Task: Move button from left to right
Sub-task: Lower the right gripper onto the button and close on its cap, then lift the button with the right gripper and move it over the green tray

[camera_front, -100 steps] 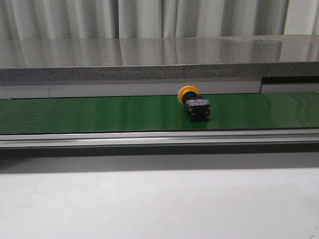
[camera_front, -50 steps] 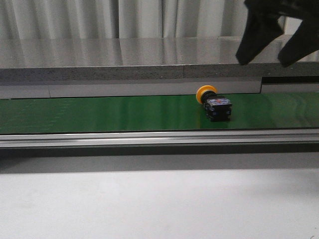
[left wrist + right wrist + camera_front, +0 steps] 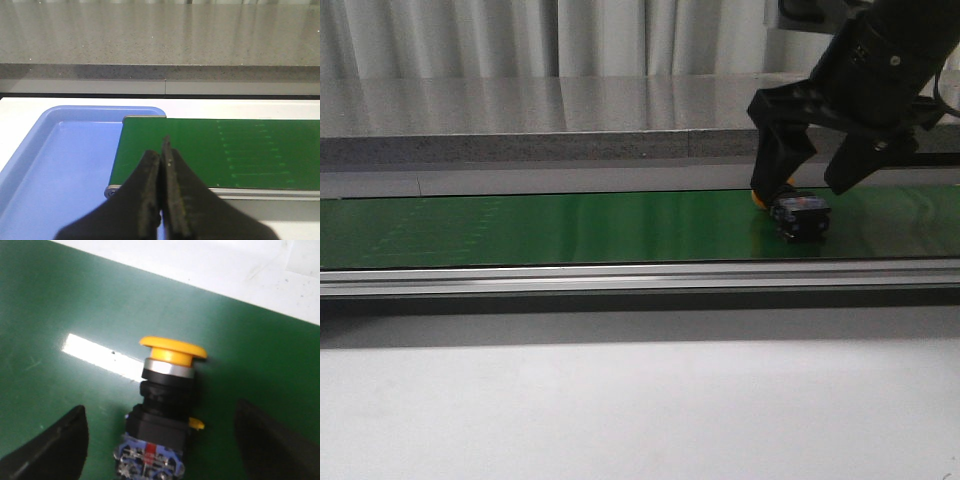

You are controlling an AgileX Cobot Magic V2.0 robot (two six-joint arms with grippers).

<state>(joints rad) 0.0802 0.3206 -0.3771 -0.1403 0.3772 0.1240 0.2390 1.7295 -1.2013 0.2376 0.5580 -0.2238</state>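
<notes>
The button [image 3: 798,215] lies on its side on the green belt [image 3: 540,228], over toward the right end in the front view. Its yellow cap [image 3: 173,349] points toward the far edge of the belt, and the black body [image 3: 165,412] with its blue terminal end faces the near edge.

The right gripper [image 3: 812,170] is directly above it with its jaws spread wide. One finger [image 3: 775,155] stands in front of the cap side and the other [image 3: 860,160] is off past the body. In the right wrist view both fingers [image 3: 52,442] show as dark shapes either side of the button with green belt visible between each one and it, so nothing is touching and nothing is held.

The left gripper [image 3: 161,200] is closed up tight, its two fingertips pressed together with nothing between them. It hovers at the other end of the belt, near where the belt meets a blue tray [image 3: 55,165]. The tray sits right at that belt end, on the white table [image 3: 640,410].
</notes>
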